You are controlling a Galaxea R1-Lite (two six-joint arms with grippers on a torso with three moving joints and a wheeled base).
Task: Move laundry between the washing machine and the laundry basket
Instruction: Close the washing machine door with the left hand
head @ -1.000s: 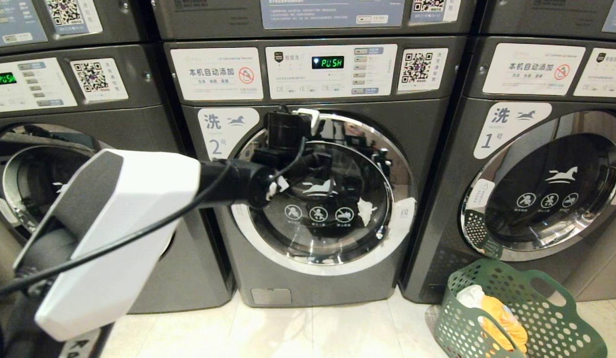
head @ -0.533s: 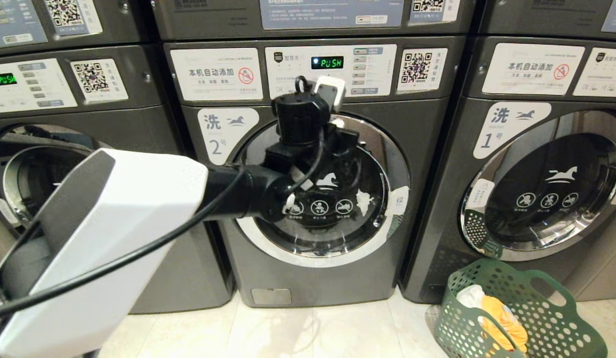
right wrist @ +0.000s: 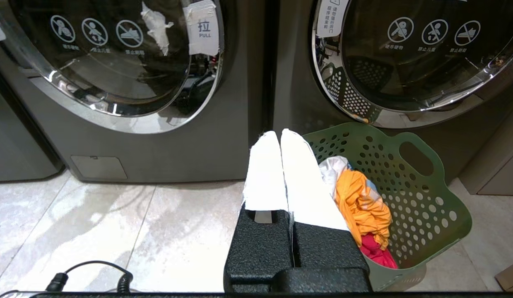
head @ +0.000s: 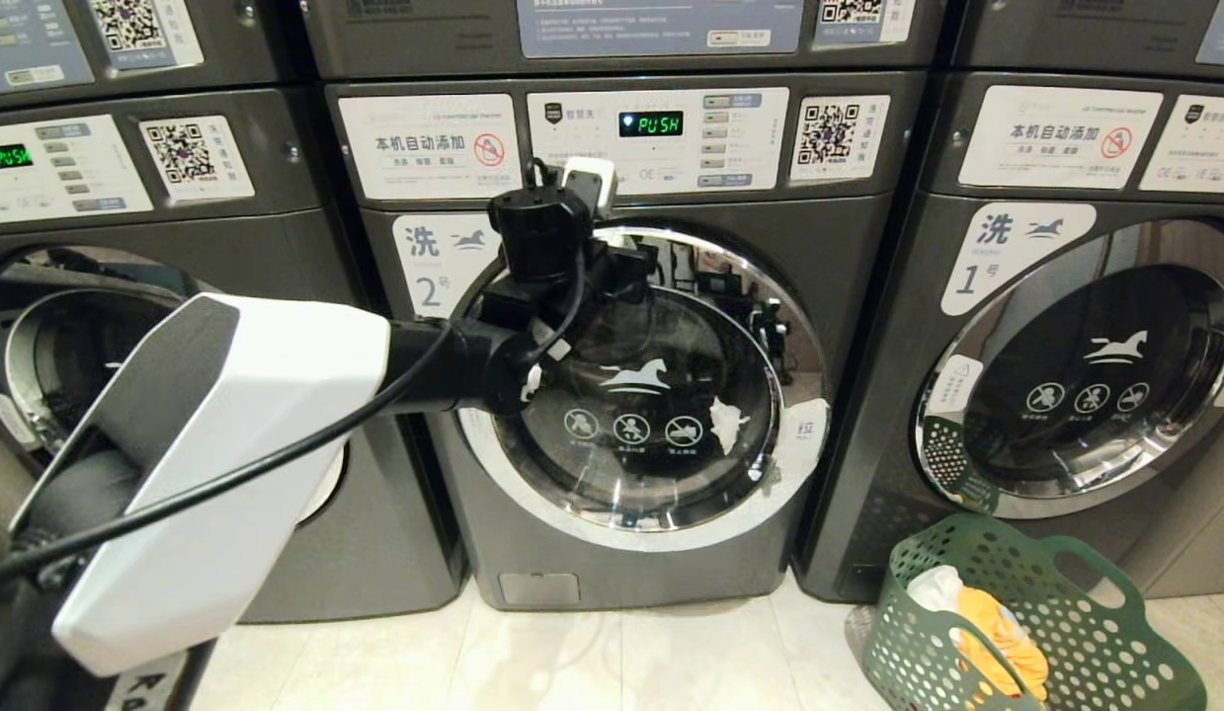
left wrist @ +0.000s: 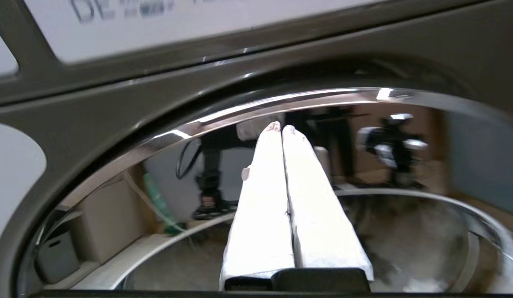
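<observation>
With its two white fingers [left wrist: 260, 194] pressed flat together and nothing between them, the left gripper [left wrist: 281, 129] points at the upper chrome rim of the door [head: 661, 513] on the middle washing machine [head: 849, 296]; whether the tips actually touch the rim is hard to say, since the wrist view is blurred there. Just above the gripper sits the control panel [head: 656, 138], its display reading PUSH. Well below and off to the gripper's right, the green laundry basket [head: 1096, 642] stands on the floor [head: 572, 662] with orange, white and red laundry [right wrist: 360, 203] inside. Held back from that basket, the right gripper [right wrist: 280, 134] is likewise pinched closed and empty.
</observation>
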